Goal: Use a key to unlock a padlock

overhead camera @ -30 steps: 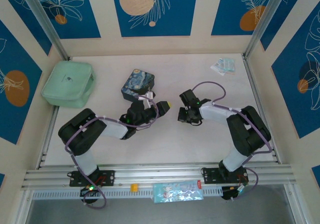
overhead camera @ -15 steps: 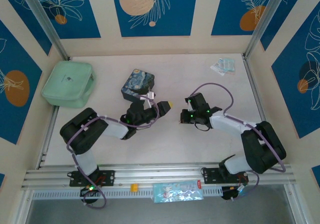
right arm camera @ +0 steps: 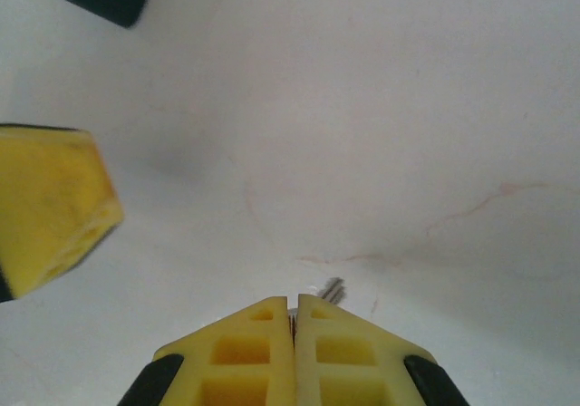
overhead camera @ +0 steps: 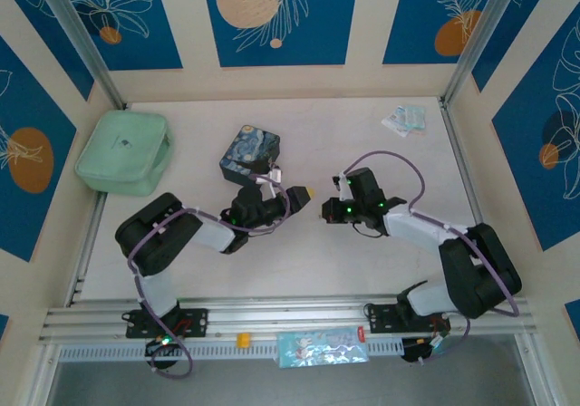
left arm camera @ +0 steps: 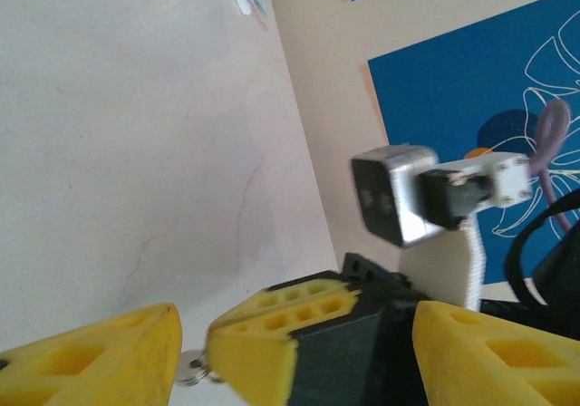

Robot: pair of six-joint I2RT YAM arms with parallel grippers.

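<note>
My left gripper (overhead camera: 304, 192) (left arm camera: 294, 333) is open, its yellow fingers (left arm camera: 100, 356) set wide apart. Between them sits the tip of my right gripper (overhead camera: 326, 209) (right arm camera: 294, 308), with its yellow fingers (left arm camera: 272, 329) pressed together. A thin silvery key (right arm camera: 333, 290) pokes out past the right gripper's tip, and a small silvery ring (left arm camera: 193, 370) hangs at the tip in the left wrist view. One left finger (right arm camera: 54, 202) shows at the left of the right wrist view. The padlock is out of view.
A starry-night tin (overhead camera: 251, 150) stands just behind the left gripper. A pale green case (overhead camera: 124, 150) lies at the far left and a small packet (overhead camera: 405, 119) at the back right. Bare table (overhead camera: 308, 252) lies in front of both grippers.
The right arm's elbow has swung out to the right and its wrist has turned, while its tip stays by the left gripper. The left arm has barely shifted.
</note>
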